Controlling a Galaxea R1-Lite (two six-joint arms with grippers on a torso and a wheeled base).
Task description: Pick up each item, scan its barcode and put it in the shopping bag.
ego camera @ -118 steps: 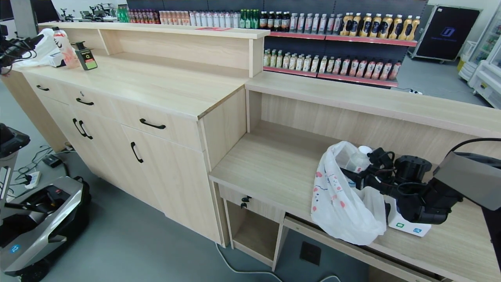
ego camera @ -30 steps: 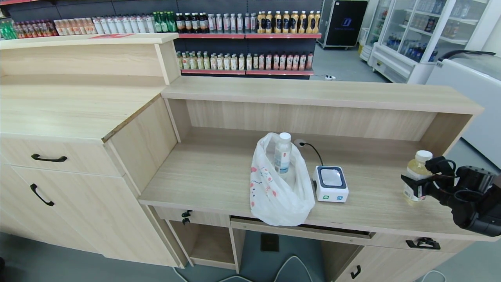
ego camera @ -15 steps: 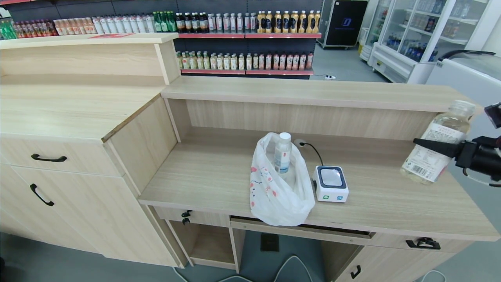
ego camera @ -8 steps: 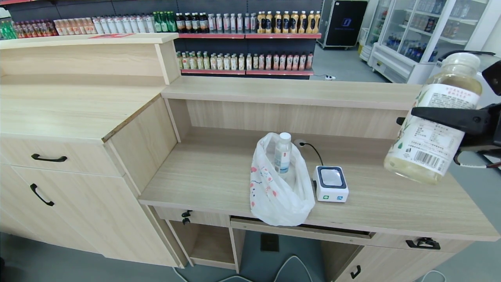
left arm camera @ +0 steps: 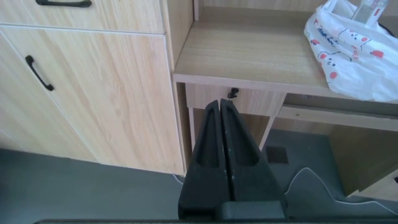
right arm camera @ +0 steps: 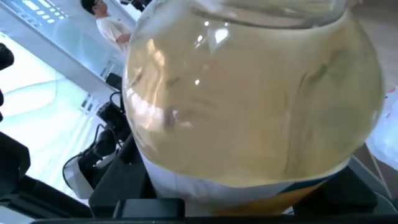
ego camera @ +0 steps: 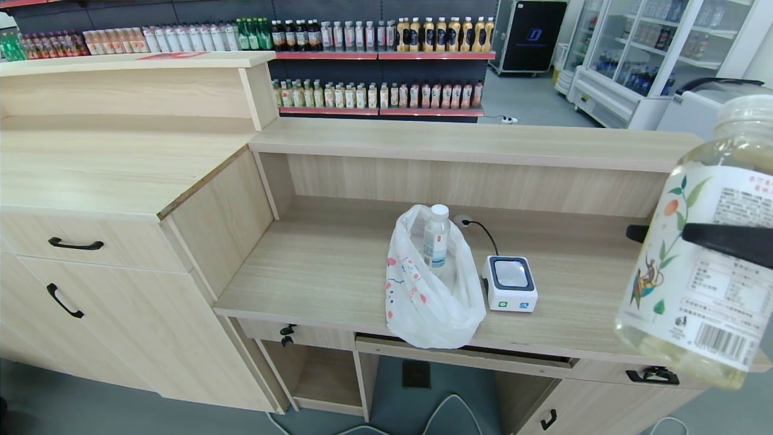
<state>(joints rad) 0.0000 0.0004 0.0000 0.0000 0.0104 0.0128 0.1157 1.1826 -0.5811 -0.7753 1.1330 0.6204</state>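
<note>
A bottle [ego camera: 694, 302] of pale yellow drink hangs in the air at the right end of the desk [ego camera: 326, 272], gripped by the right jaws. One black finger [ego camera: 731, 244] crosses the front of its white label in the head view. The bottle leans a little, cap up and away to the right. The barcode [ego camera: 721, 341] low on the label faces the head camera. In the right wrist view the bottle's rounded shoulder [right arm camera: 249, 106] sits between the jaws.

On the desk, well to the left of the raised bottle, a white scanner [ego camera: 511, 290] lies with its window facing up, its black cable [ego camera: 483, 231] running to the back of the desk. Just beside the scanner, on its left, stands the bag [ego camera: 423, 302], white plastic with red and blue marks and its mouth open. A small bottle [ego camera: 436, 241] with a white cap stands upright inside it.

The left jaws are closed on nothing, their two fingers [left arm camera: 211, 143] pressed together. They hang low over the grey floor [left arm camera: 93, 186], in front of the desk's open compartment.

Behind the desk, shelves [ego camera: 374, 36] carry rows of bottled drinks, and glass-door coolers [ego camera: 628, 54] stand at the right.
</note>
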